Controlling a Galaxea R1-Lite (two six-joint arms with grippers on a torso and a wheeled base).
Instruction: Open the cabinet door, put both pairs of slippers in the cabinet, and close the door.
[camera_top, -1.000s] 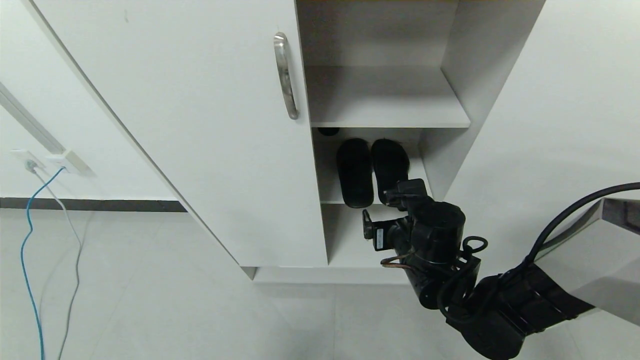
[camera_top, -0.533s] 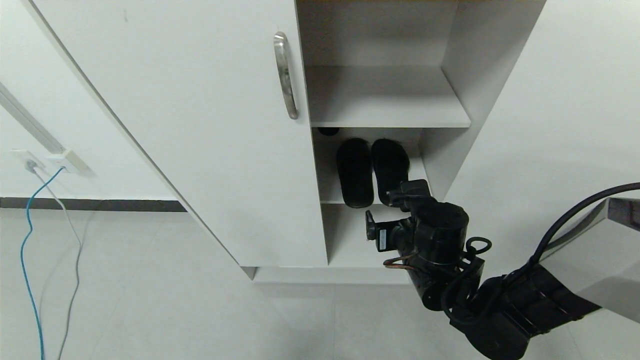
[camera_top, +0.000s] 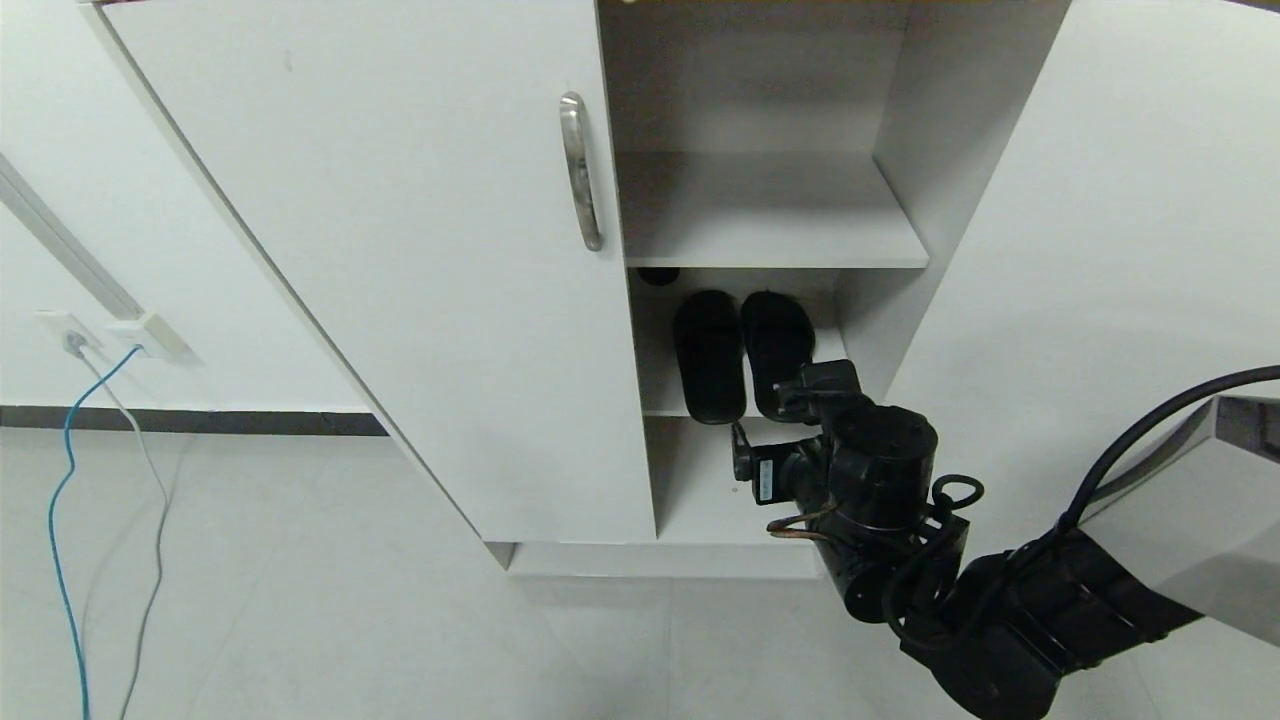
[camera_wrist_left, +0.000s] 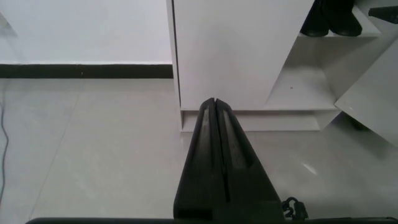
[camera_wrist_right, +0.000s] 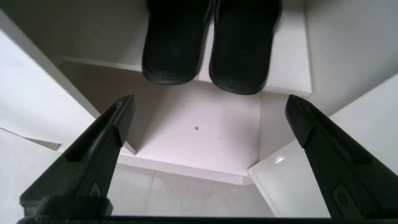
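Note:
One pair of black slippers lies side by side on the middle shelf of the white cabinet, heels at the shelf's front edge. My right gripper hangs open just in front of and below that shelf, holding nothing. In the right wrist view the slippers sit above the spread fingers, with the bare bottom shelf between them. My left gripper is shut and empty, low over the floor, facing the cabinet's base. The right door stands open; the left door with its metal handle is closed.
The upper shelf and the bottom shelf hold nothing. A small dark object sits behind the slippers. A blue cable and a grey one run from a wall socket down across the floor at the left.
The head camera has moved, so the whole cabinet sits lower in the picture. My right gripper edged slightly right and stays open before the shelf. The slippers have not moved.

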